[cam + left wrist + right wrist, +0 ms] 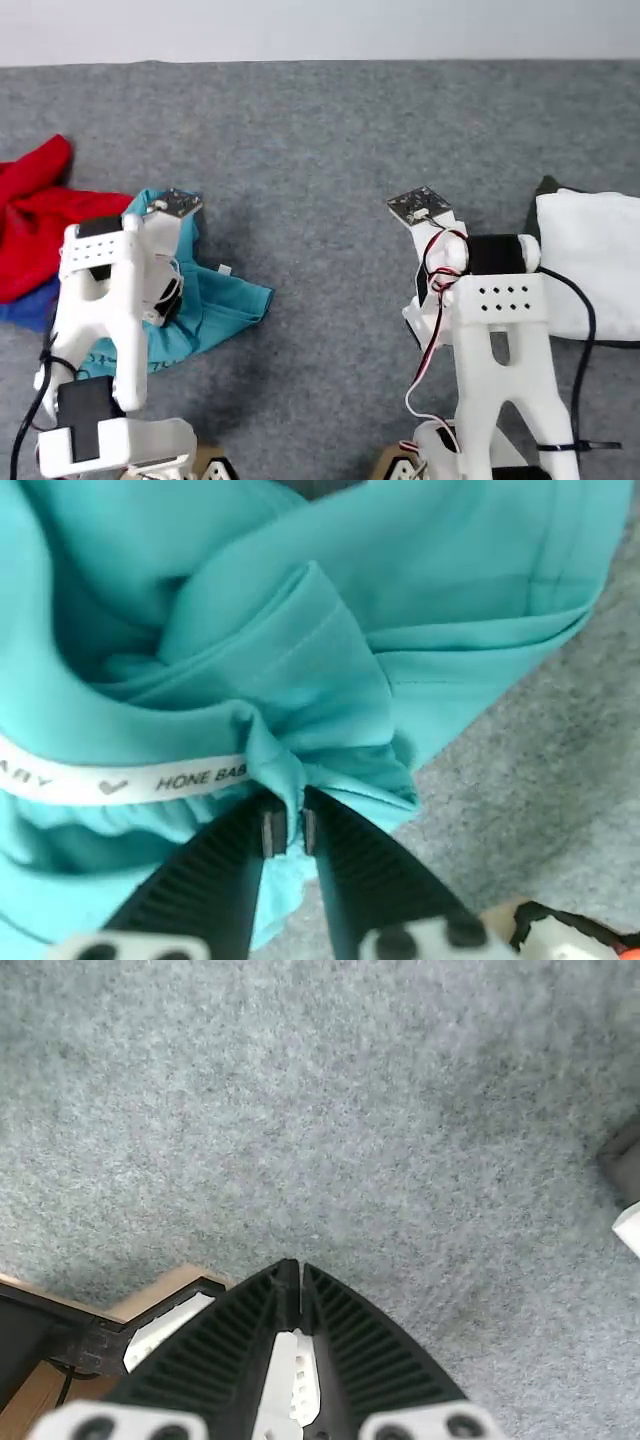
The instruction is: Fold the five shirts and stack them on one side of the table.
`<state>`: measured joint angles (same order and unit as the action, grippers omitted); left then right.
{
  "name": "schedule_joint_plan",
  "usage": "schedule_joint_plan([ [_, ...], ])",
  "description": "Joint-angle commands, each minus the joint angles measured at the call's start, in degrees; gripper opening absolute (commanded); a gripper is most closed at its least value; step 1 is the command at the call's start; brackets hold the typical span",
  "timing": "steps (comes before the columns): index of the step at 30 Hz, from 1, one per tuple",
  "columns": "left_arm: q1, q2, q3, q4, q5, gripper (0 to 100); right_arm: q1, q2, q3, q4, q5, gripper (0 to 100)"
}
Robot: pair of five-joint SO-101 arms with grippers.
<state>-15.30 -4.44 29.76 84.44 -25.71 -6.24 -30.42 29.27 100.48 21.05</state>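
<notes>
Crumpled teal shirt [225,300], lower left of high view, on grey table cover [330,150]. A fold of it is pinched by the left gripper [287,825], nearly closed. The right gripper [290,1280] is closed, nothing held. Heaped red shirt [30,210] far left; folded white shirt [590,260] far right.

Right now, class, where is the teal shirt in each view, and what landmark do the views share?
High view: teal shirt lies left of centre, under an arm.
Left wrist view: teal shirt pinched in the left gripper.
Right wrist view: right gripper above grey table cover.
Shared landmark: grey table cover.
</notes>
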Motion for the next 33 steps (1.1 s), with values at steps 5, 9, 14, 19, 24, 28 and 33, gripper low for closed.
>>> schedule_joint_plan([
  [5, 4.57, -14.59, -16.75, 11.52, -0.18, 0, 0.57, 0.04, -2.9, 2.42, -0.62, 0.9],
  [9, 8.88, -19.25, -26.59, 13.19, 3.43, 0, 0.57, 0.04, -2.9, 2.42, -0.7, 0.9],
  [14, 15.38, -18.29, -40.75, 12.22, 10.11, 0, 0.57, 0.04, -2.9, 2.42, -0.7, 0.9],
  [19, 22.59, -13.89, -56.22, 9.23, 15.21, 0, 0.66, 0.04, -2.9, 2.42, -0.7, 0.9],
  [24, 30.33, -5.89, -72.92, 8.97, 18.2, 0, 1.71, 0.04, -2.9, 2.42, -0.7, 0.9],
  [28, 35.87, 0.7, -86.55, 8.53, 18.73, 0, 6.29, 0.04, -2.9, 2.33, -0.7, 0.9],
  [33, 43.25, 8.0, -100.62, 7.03, 18.73, 0, 9.98, 0.04, -2.9, 2.33, -0.44, 0.9],
])
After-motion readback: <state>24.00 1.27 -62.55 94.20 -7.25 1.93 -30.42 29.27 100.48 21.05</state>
